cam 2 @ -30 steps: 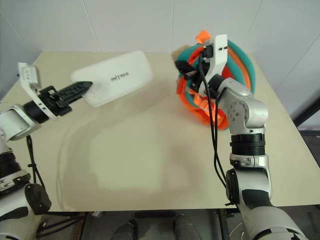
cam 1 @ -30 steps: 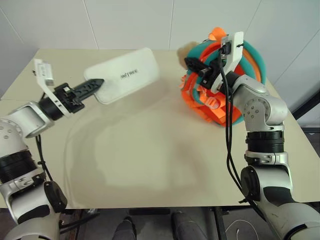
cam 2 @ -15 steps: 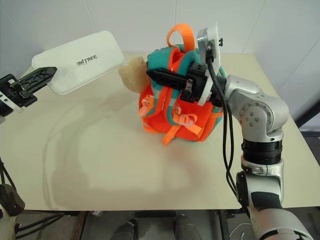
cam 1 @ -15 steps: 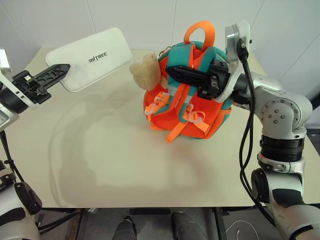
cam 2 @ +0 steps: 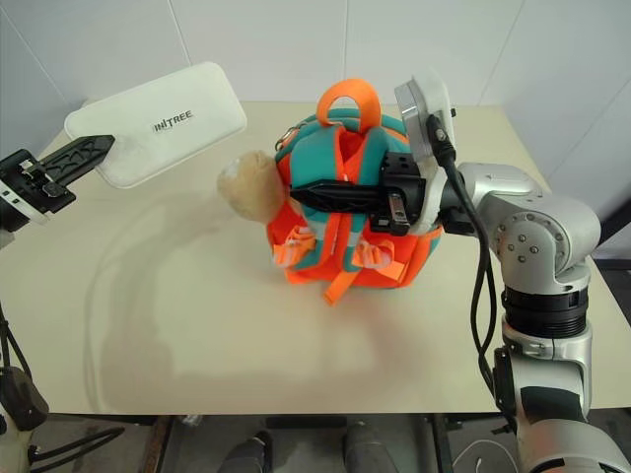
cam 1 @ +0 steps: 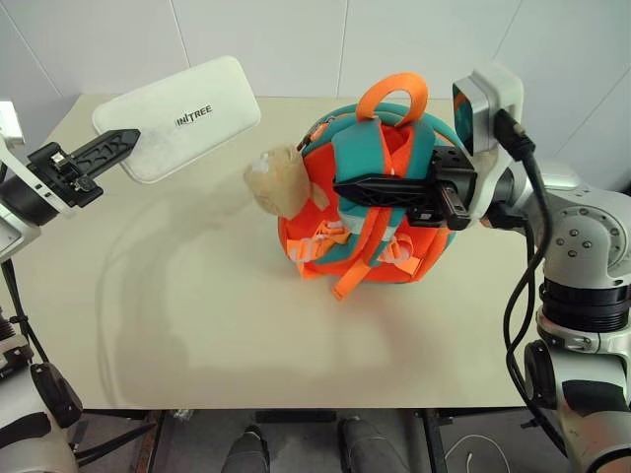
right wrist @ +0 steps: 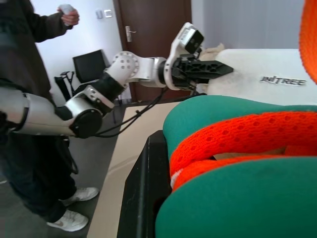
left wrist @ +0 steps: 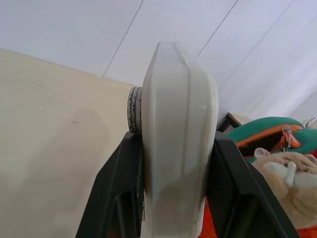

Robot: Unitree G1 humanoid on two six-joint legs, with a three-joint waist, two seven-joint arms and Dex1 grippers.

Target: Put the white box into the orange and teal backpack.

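The white box [cam 1: 187,116] is a flat, long case with rounded corners and dark lettering on its lid; the left hand [cam 1: 110,150] clamps its near end and holds it up above the desk's [cam 1: 197,315] far left part. The orange and teal backpack [cam 1: 380,212] stands upright mid-desk, a beige plush charm [cam 1: 279,180] at its side, with the right hand [cam 1: 370,187] clenched on a teal shoulder strap.
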